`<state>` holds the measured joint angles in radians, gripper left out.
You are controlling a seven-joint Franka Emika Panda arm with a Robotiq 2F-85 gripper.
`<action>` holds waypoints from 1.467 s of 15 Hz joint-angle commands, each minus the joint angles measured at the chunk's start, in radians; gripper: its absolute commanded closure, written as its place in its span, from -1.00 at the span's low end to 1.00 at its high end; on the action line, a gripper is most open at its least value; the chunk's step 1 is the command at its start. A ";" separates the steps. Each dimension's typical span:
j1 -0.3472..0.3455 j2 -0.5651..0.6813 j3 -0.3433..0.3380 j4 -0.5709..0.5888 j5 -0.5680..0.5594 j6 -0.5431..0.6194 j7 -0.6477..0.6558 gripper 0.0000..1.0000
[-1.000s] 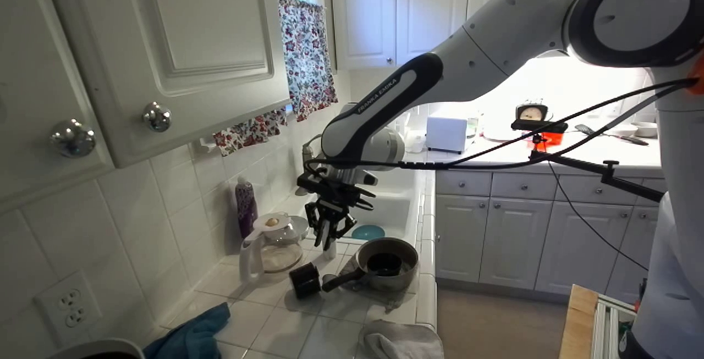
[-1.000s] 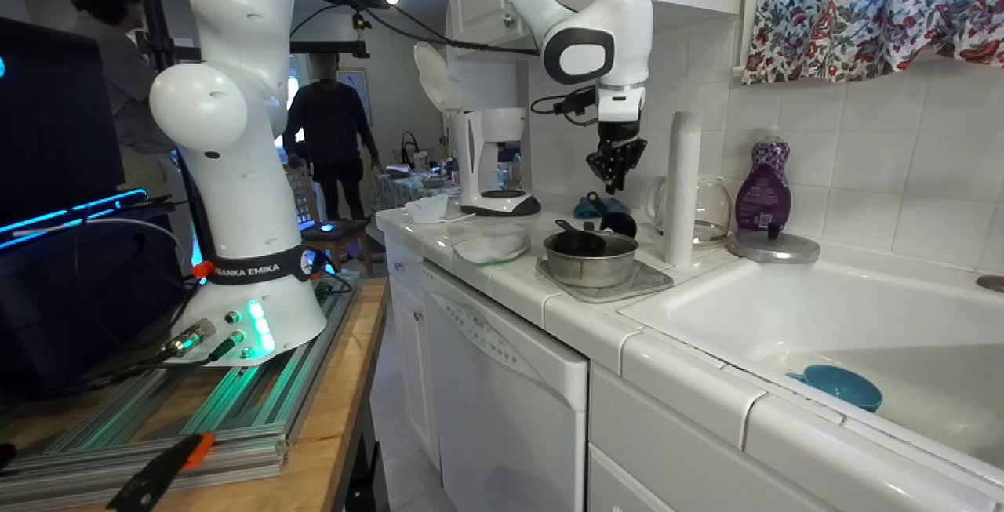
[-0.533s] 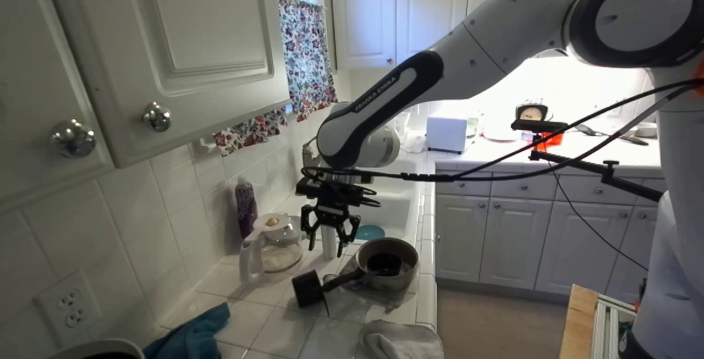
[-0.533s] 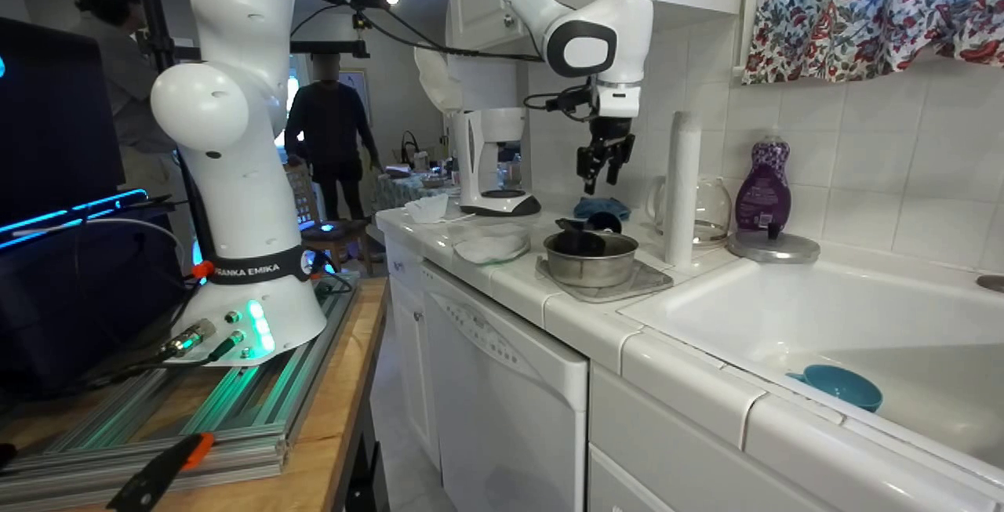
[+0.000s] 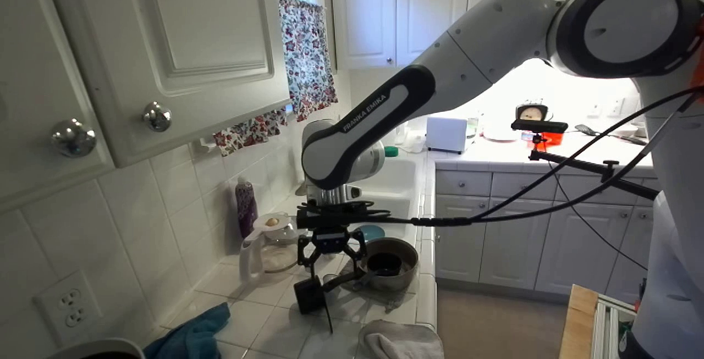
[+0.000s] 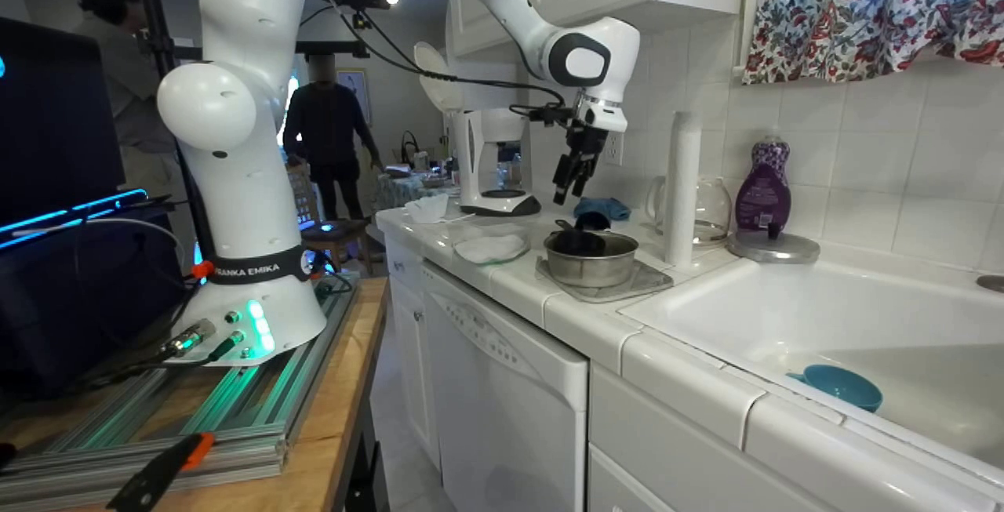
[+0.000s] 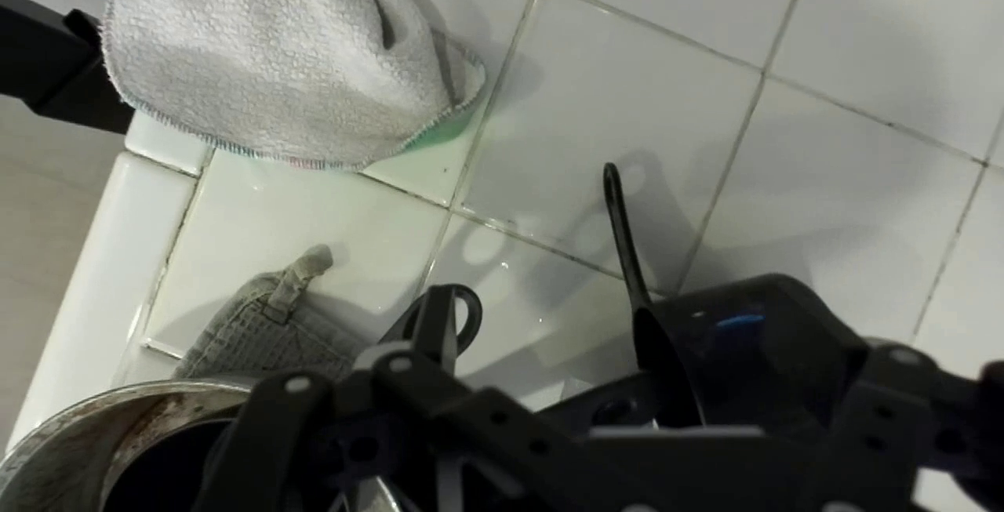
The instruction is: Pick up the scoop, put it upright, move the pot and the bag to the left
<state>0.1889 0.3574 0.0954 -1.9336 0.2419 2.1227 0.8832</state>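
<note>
Wrist view, looking down on the scoop (image 7: 741, 343), on its side at lower right, and the pot (image 7: 74, 445) at lower left.
Hangs with gripper (image 5: 334, 274) spread at lower centre of an exterior view, pinching nothing. Could set the scoop rolling on slick tile (image 7: 596, 120) if nudged off-centre; could snag the pot's handle (image 5: 344, 280), just beside, and drag the pot along. Reads FRANKA EMIKA on the arm (image 5: 467, 70), above centre; cannot make out writing on the bottle (image 6: 762, 194), right in an exterior view.

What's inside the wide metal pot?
A black cup-like item sits inside the pot, visible in both exterior views. It covers the part of the pot's floor beneath it, so that cannot be seen.
</note>
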 commanded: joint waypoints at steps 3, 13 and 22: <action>0.062 0.032 -0.009 -0.031 -0.109 0.118 -0.022 -1.00; 0.161 -0.011 -0.005 -0.215 -0.174 0.452 0.001 -1.00; 0.165 -0.028 -0.036 -0.304 -0.216 0.531 0.015 -1.00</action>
<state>0.3445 0.3481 0.0680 -2.1980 0.0627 2.6286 0.8698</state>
